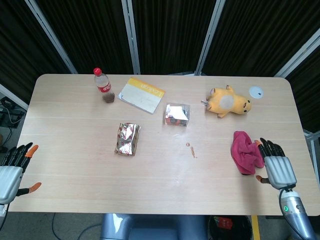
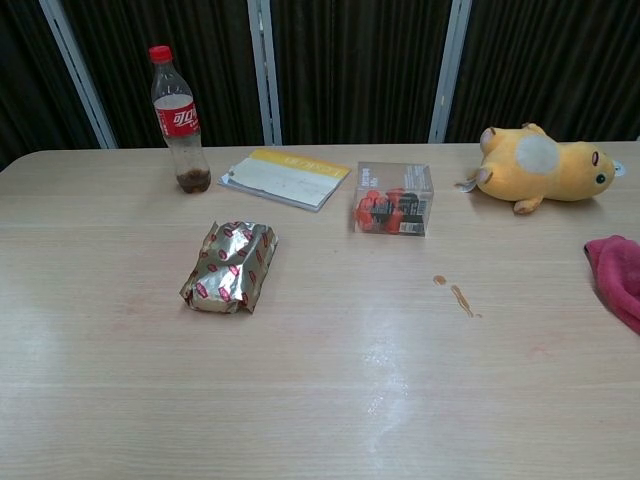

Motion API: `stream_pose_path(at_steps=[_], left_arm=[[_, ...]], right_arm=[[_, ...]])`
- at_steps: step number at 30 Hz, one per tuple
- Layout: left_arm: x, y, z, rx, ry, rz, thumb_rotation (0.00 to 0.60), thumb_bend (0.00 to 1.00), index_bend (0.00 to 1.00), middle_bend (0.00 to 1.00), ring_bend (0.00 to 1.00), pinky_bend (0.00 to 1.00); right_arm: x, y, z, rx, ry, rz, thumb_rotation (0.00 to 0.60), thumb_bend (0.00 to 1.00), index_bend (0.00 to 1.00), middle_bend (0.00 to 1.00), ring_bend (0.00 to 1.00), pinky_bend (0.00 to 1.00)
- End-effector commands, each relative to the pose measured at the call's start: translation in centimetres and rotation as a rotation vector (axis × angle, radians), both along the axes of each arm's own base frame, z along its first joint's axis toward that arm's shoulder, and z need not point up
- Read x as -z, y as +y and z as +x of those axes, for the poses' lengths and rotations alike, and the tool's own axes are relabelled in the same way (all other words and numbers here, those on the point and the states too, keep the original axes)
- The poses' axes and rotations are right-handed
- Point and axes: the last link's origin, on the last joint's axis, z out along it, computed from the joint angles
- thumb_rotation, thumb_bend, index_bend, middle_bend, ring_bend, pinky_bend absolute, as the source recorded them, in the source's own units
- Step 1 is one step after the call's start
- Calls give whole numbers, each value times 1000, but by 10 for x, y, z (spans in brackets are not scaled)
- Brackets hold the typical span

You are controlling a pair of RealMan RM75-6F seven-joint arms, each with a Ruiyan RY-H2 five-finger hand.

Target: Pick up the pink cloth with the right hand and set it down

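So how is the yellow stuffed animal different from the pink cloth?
The yellow stuffed animal is a plump toy with a pale patch and small limbs; the pink cloth is a flat, crumpled heap with no set shape. The toy lies at the table's far edge, away from both hands; the cloth lies nearer the robot, right beside its right hand. Both look soft and rest on the table's right side.

Premises present as a robot test lab or staged recording booth, not a home. Grounds: dark pleated curtains (image 2: pixel 350 60) hung between pale metal posts (image 2: pixel 262 70) enclose the far side; a single light wood-grain table (image 1: pixel 75 135) carries unrelated props, namely a cola bottle (image 2: pixel 178 118), a foil snack pack (image 2: pixel 230 266), a plush toy (image 2: pixel 540 167) and a clear box (image 2: pixel 394 198).
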Motion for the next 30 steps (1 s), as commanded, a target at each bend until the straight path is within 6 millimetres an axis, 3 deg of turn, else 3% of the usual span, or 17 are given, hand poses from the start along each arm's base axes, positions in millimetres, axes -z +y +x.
stream_pose_path(at_steps=[1, 10, 19, 30], left_arm=[[0, 1, 0, 0, -3, -2, 600, 0, 0, 0, 0, 0], [2, 4, -1, -5, -9, -9, 600, 0, 0, 0, 0, 0], [3, 6, -3, -21, -15, -17, 600, 0, 0, 0, 0, 0], [3, 5, -3, -30, -16, -19, 600, 0, 0, 0, 0, 0]], right_arm=[[15, -18, -7, 52, 25, 4, 600, 0, 10, 0, 0, 97], [31, -28, -29, 140, 80, 34, 600, 0, 21, 0, 0, 97], [50, -42, -31, 156, 61, 46, 600, 0, 30, 0, 0, 97], [59, -58, -48, 214, 44, 34, 600, 4, 89, 0, 0, 97]])
